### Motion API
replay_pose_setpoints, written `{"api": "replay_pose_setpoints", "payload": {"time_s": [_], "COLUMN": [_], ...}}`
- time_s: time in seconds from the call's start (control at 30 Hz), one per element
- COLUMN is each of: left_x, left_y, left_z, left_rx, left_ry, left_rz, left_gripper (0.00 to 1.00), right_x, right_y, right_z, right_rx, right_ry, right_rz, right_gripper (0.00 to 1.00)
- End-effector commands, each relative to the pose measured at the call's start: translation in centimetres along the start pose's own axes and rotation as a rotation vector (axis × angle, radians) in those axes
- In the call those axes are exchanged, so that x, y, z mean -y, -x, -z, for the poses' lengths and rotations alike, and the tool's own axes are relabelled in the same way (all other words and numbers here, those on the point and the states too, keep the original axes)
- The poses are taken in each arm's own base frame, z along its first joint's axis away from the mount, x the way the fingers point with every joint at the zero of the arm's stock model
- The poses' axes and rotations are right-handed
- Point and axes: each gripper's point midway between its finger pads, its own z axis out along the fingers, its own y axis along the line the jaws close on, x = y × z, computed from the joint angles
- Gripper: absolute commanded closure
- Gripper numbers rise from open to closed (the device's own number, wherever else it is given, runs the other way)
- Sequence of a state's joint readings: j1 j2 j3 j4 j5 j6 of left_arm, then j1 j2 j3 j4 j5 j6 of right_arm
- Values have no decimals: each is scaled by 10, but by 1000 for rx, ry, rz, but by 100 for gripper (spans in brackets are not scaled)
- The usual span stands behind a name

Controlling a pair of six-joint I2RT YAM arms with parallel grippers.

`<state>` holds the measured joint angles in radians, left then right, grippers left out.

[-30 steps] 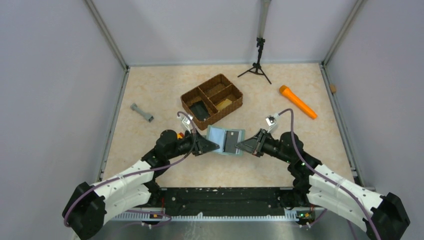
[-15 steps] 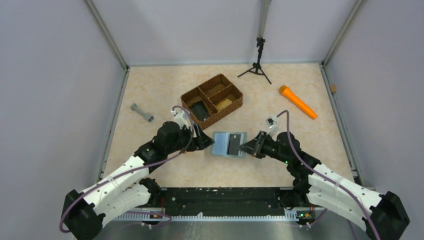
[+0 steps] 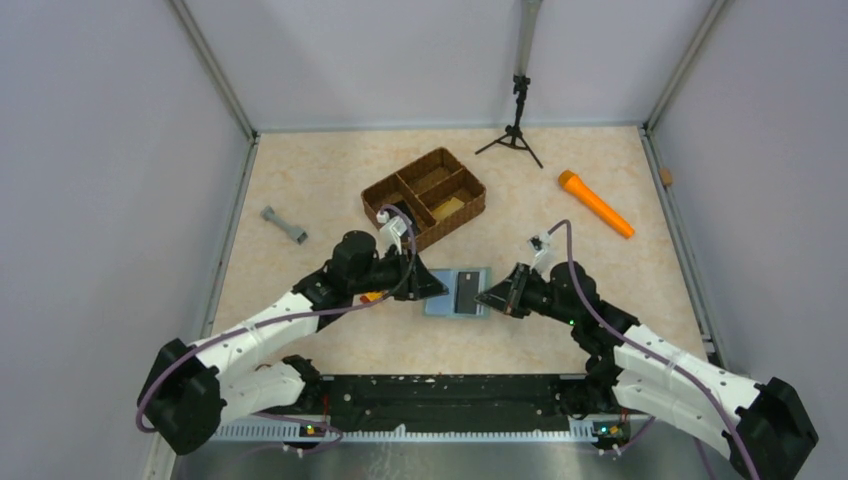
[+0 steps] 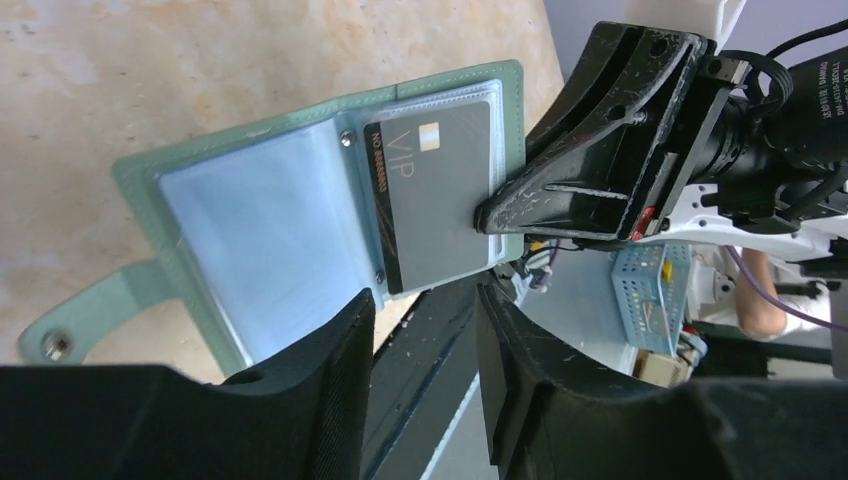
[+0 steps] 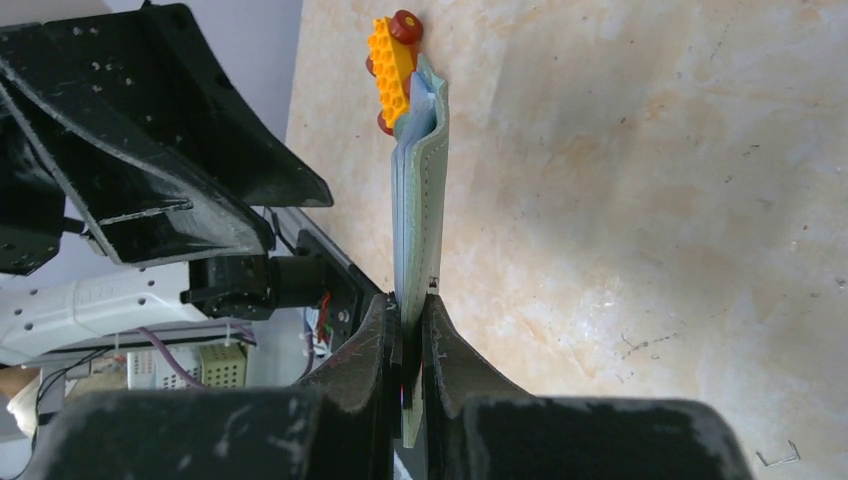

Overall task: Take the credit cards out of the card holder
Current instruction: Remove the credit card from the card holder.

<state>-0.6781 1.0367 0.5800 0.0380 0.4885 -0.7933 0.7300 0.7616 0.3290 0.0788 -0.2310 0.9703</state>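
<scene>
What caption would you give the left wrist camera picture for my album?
Right pincer pinches the open card holder at its edge beside a dark card; left pincer hovers open nearby.

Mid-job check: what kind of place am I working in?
Probably a lab test cell: grey panels wall in the tabletop, a small tripod stands at the back, and odd props like an orange flashlight lie about.

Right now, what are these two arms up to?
They are working on an open card holder held above the table. The right gripper is clamped on its right edge. The left gripper hovers beside it, jaws apart, holding nothing. A dark card sits in a pocket, not yet taken out.
</scene>
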Motion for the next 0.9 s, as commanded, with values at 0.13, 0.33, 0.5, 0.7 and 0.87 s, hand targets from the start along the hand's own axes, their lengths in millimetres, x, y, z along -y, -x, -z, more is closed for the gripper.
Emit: {"api": "replay_pose_setpoints", "payload": {"time_s": [0.13,0.33,0.5,0.7,0.87], "left_x": [44,41,36,32,25], "left_y": [17,14,10,8,7], "left_z": [-16,-20,-19,-17,-17], "left_rx": [-4,-13,-12,-14,-16], "left_ry": [-225,-235,-216,-192,-147], "left_rz": [-38,-28,-28,-30,-30], "left_gripper": [59,58,57,58,59], "right_x": [-56,-65,-68,-71,-72], "right_y": [21,21,23,23,25], "right_z": [9,13,16,19,21], "right_rx": [40,41,53,61,70], "right_ry": [194,243,263,283,285], "right_rz": [16,-10,-22,-24,-18], "right_gripper": [100,100,100,100,100]}}
